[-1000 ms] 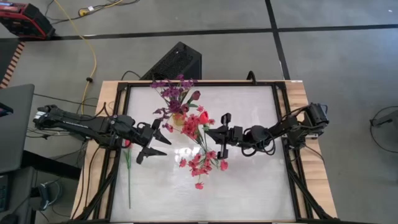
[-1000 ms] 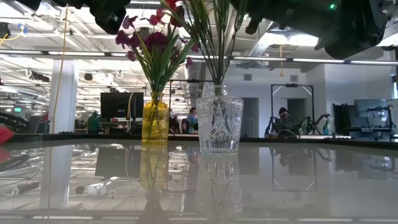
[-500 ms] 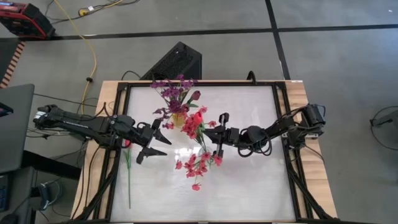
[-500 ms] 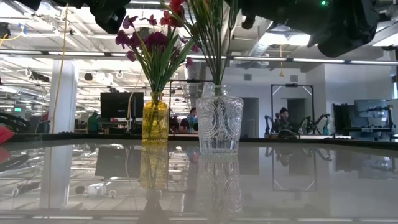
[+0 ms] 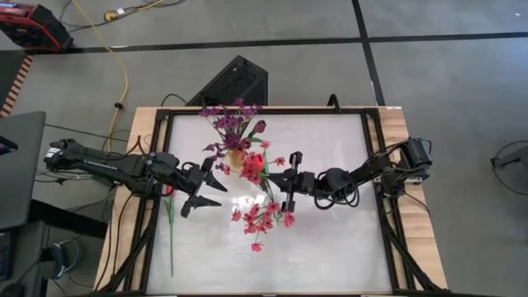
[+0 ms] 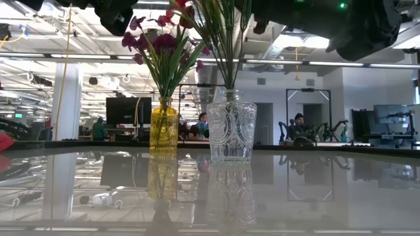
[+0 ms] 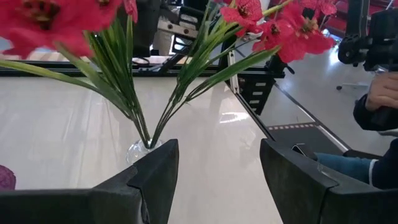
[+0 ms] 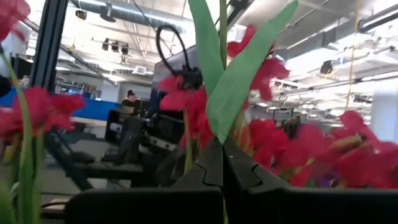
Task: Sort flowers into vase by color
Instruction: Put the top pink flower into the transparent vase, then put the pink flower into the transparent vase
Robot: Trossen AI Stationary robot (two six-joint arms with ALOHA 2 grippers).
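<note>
A yellow vase holds purple sprigs and a dark maroon bud. Beside it, a clear cut-glass vase holds red-pink sprigs. My right gripper is above the clear vase, shut on a red tulip whose head leans toward the yellow vase. My left gripper hangs open left of the vases; in its wrist view the clear vase's mouth shows beyond the open fingers. One loose green stalk lies flat along the table's left edge. My right gripper pinches the tulip's green stalk between its two shut fingers, just below a broad leaf. The fingers come level from the table's right and lie across the stalk. The tulip is lifted off the table; where its lower end sits is hidden by blossoms.
The white tabletop is framed by a black rail on a wooden base. Open surface lies near and right of the vases. A black box sits beyond the far edge. A person's hand shows in the room beyond.
My right gripper has moved a little toward the table's left, closer to the clear vase, staying shut on the stalk. The red tulip has shifted left with it, the red-pink sprigs' near blossoms swinging the same way.
</note>
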